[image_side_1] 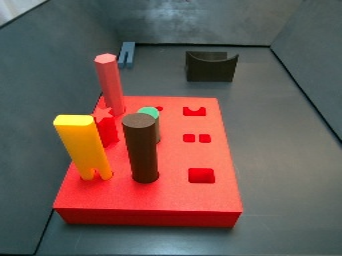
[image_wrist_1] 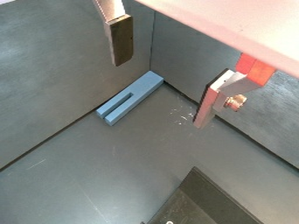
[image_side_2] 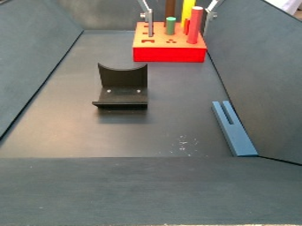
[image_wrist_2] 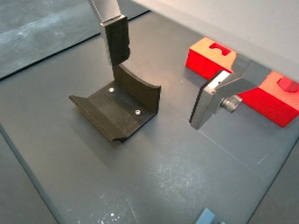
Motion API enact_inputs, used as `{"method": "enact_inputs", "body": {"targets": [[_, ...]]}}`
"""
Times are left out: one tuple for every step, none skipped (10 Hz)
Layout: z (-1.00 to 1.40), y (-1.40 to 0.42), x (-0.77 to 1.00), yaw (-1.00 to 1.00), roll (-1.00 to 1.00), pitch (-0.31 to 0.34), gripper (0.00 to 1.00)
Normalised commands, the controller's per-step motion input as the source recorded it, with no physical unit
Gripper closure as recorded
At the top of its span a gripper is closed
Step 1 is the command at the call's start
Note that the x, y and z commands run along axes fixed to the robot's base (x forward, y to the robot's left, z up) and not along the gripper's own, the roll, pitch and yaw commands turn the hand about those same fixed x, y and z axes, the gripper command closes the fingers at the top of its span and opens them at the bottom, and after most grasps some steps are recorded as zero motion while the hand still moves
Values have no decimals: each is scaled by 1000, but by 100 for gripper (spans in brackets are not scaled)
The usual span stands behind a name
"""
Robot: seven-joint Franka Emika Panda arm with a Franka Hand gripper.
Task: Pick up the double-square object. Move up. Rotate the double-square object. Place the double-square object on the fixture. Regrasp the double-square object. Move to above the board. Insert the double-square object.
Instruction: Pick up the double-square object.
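Gripper point(image_wrist_1: 163, 77) fills the near field in both wrist views point(image_wrist_2: 162, 80): silver fingers point(image_wrist_1: 121, 39) w/ dark pads spread well apart, nothing between them, hanging above the grey floor.

Double-square object point(image_wrist_1: 129, 98), slate-blue, lies flat on the floor against the side wall, below and between the fingers in a wrist view; not touched. Side view shows it point(image_side_2: 232, 127) alongside the wall, well apart from the fixture point(image_side_2: 122, 86).

Fixture stands on the floor, notch up, unoccupied; a wrist view shows it point(image_wrist_2: 117, 108) just under one finger.

Board point(image_side_1: 214, 196), red, carries a yellow peg point(image_side_1: 82, 146), dark brown cylinder point(image_side_1: 140, 147), pink peg point(image_side_1: 108, 85). Pair of small square holes point(image_side_1: 195, 137) open.
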Motion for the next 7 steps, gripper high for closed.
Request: {"method": "enact_inputs", "body": {"targets": [[-86, 77, -74, -20, 27, 0, 0], [-366, 209, -206, 0, 99, 0, 0], [-726, 571, -471, 143, -26, -124, 0], [-754, 663, -263, 429, -63, -24, 0], [-757, 683, -257, 434, -107, -19, 0], [-654, 683, -263, 383, -231, -69, 0], [-489, 594, -243, 303, -317, -133, 0]]}}
